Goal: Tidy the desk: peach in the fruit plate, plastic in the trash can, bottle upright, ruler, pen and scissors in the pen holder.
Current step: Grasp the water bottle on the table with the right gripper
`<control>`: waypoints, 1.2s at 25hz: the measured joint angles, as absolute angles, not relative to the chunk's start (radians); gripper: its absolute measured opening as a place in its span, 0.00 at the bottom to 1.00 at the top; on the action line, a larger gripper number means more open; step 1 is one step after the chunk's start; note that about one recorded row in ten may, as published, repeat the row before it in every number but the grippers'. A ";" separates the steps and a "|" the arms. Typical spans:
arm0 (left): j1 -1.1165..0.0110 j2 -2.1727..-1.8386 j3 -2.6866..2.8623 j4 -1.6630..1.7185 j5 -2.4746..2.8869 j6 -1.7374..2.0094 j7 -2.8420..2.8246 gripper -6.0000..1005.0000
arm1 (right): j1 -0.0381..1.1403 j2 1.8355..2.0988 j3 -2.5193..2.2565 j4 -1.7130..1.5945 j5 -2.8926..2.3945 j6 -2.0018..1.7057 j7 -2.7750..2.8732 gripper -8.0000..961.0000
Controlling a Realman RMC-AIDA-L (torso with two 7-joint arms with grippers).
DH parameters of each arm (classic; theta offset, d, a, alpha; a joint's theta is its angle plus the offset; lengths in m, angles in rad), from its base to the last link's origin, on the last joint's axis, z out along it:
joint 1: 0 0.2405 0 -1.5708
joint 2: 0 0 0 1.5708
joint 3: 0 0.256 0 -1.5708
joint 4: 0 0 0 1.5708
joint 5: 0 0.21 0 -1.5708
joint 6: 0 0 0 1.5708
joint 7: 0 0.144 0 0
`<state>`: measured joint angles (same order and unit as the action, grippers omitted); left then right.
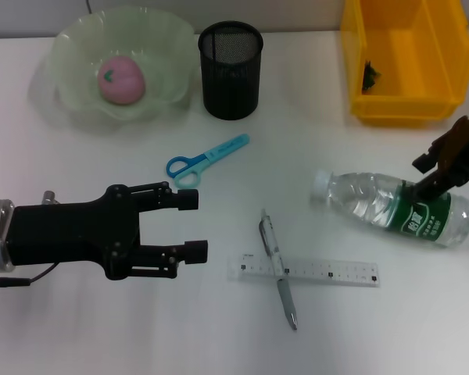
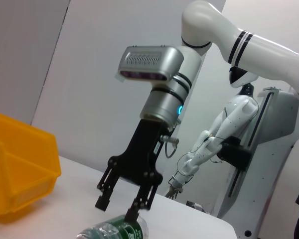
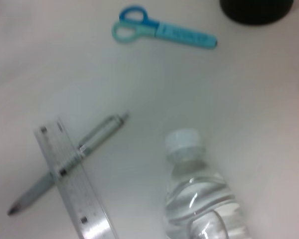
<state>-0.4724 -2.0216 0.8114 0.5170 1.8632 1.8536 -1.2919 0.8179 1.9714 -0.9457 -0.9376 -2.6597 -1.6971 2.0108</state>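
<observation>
We find the right gripper (image 1: 427, 176) spread, one finger touching the label of the bottle (image 1: 391, 207), which lies on its side directly under the jaws, long axis crosswise to them, cap pointing away toward the scissors. The left gripper (image 1: 191, 225), also spread, hovers well apart, nearer the scissors (image 1: 205, 158). We judge the right arm placed to upright the bottle
</observation>
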 joint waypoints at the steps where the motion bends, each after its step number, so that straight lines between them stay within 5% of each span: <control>1: -0.472 -2.023 0.811 0.516 1.863 1.854 -1.291 0.81 | 0.821 1.979 -0.967 -0.940 -2.675 -1.688 2.015 0.73; 19: -0.468 -2.029 0.811 0.518 1.859 1.856 -1.295 0.80 | 0.838 2.067 -1.108 -0.918 -2.806 -1.586 2.019 0.73; 30: -0.466 -2.025 0.811 0.519 1.859 1.860 -1.294 0.80 | 0.853 2.076 -1.130 -0.850 -2.814 -1.519 2.029 0.73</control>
